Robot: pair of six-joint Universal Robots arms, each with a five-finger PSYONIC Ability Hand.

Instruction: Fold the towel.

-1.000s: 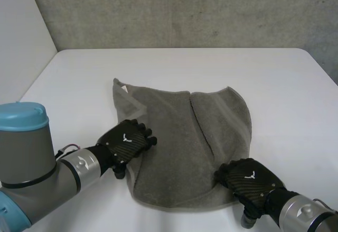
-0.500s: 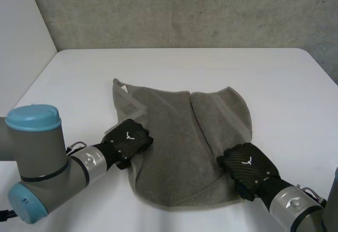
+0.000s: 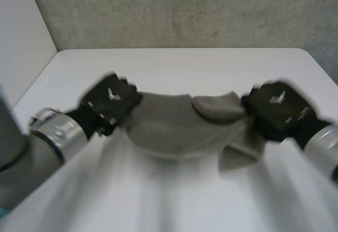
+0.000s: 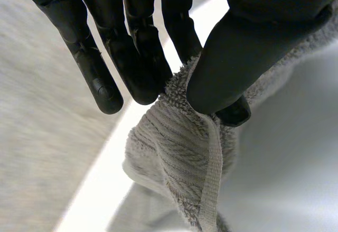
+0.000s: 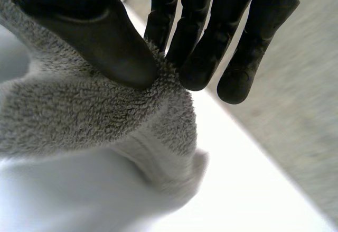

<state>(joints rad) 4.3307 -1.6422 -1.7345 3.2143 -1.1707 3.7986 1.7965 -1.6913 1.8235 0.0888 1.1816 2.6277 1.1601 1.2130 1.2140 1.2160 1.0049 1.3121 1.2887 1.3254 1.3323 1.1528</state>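
raised toward the far edge of the table (image 3: 174,65), left hand (image 3: 110,101) and right hand (image 3: 275,108) each pinch the towel (image 3: 169,129) between thumb and fingers.

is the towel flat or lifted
Lifted: left hand and right hand each pinch the towel, which sags between them.

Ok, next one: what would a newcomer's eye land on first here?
The grey towel hangs slung between two black hands over the white table, its middle sagging. The left hand pinches one end and the right hand the other, each between thumb and fingers.
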